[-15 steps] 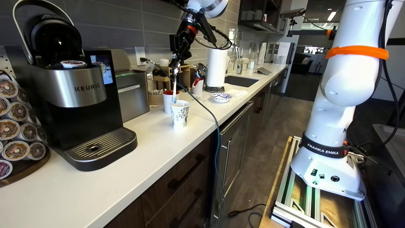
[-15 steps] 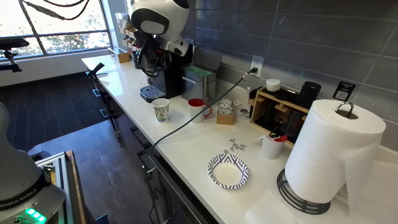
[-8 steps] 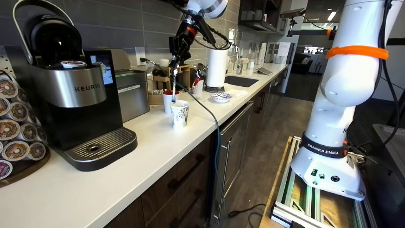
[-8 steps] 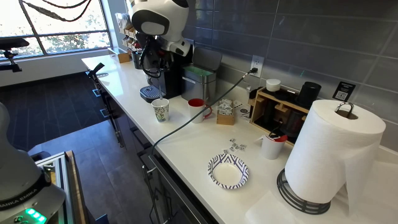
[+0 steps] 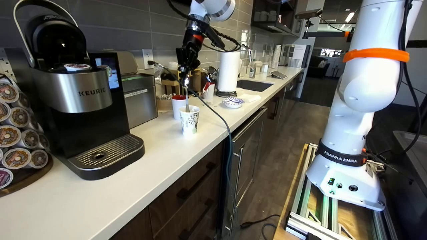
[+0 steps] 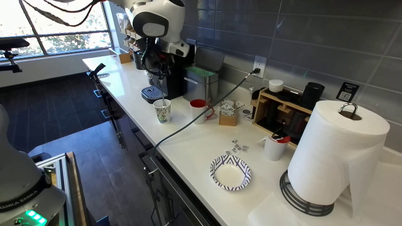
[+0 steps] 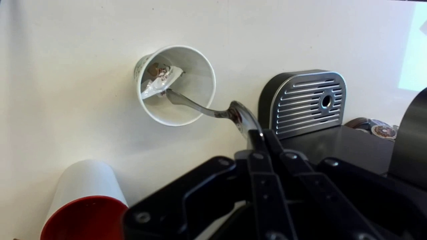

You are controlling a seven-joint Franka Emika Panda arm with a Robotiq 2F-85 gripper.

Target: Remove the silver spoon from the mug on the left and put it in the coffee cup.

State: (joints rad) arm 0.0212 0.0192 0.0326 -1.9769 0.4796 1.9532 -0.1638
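"Over the counter [image 5: 70, 206], is the claw [image 7: 263, 135] holding anything?"

"Yes, it pinches the spoon [image 7: 217, 113] by its broad end, handle downward."

"How far does that reach?"

"Just into the mouth of the cup [image 7: 198, 80]. Whether its tip touches the white scrap [image 7: 166, 80] lying inside, the wrist view hardly settles."

"And around the cup?"

"It stands upright on the counter, near the drip tray [image 7: 307, 106]. Farther off, in both exterior views, a patterned bowl [image 6: 229, 176] sits near the paper roll [image 6: 333, 157]."
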